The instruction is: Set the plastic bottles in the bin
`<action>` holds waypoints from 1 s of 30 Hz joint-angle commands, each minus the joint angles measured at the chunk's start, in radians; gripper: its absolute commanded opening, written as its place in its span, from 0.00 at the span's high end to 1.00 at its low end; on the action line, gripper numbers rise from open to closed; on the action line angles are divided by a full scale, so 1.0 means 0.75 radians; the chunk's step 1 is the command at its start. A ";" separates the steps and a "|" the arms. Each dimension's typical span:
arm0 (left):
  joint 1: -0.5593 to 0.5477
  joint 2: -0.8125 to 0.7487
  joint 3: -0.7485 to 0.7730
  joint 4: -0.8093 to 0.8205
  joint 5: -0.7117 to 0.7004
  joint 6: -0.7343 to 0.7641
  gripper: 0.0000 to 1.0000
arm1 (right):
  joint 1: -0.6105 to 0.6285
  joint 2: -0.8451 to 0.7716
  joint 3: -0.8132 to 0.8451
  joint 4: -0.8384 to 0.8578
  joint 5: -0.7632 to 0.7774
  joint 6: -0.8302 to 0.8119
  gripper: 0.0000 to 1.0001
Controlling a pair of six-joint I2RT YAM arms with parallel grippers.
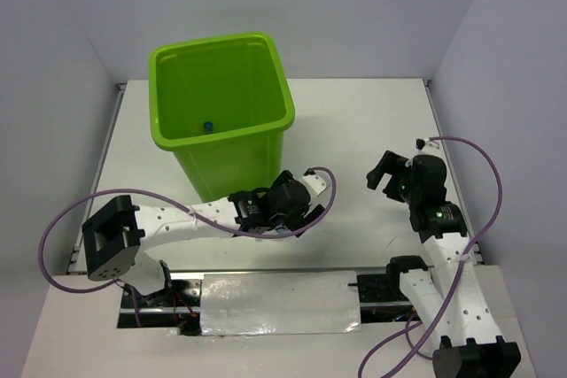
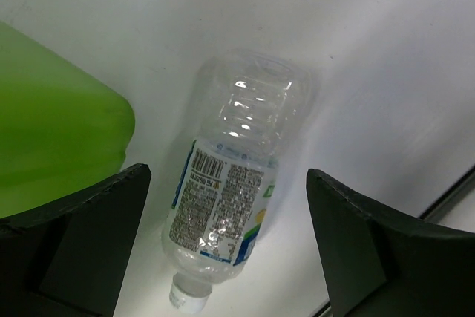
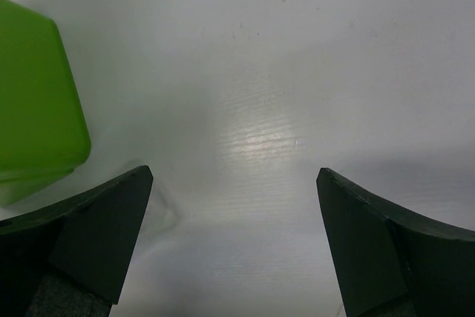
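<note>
White table (image 1: 372,121); silvery strip (image 1: 279,303) (perhaps foil) at near edge.

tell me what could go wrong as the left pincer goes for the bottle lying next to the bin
1. The bottle lies on its side, slanted between the open fingers of the left pincer. Closing may roll it or squeeze it out.
2. The bin stands close beside one finger, so descending could bump it.
3. The bin is tall, so a low carry may hit its wall.

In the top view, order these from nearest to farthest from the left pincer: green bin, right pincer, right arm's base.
1. Green bin, just to its left.
2. Right pincer, off to the right.
3. Right arm's base, near right corner.
</note>
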 commanded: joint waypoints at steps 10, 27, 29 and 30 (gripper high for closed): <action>0.071 0.124 -0.128 0.199 0.153 -0.146 0.01 | -0.014 -0.012 -0.007 0.049 -0.002 -0.009 0.00; 0.047 0.026 -0.016 0.165 0.218 -0.113 0.44 | -0.032 -0.022 -0.007 0.002 0.117 0.040 0.00; 0.041 0.000 0.033 0.146 0.233 -0.056 0.44 | -0.032 -0.016 -0.009 0.002 0.111 0.042 0.00; 0.029 -0.012 0.078 0.144 0.243 -0.036 0.43 | -0.032 -0.016 -0.009 0.006 0.092 0.036 0.00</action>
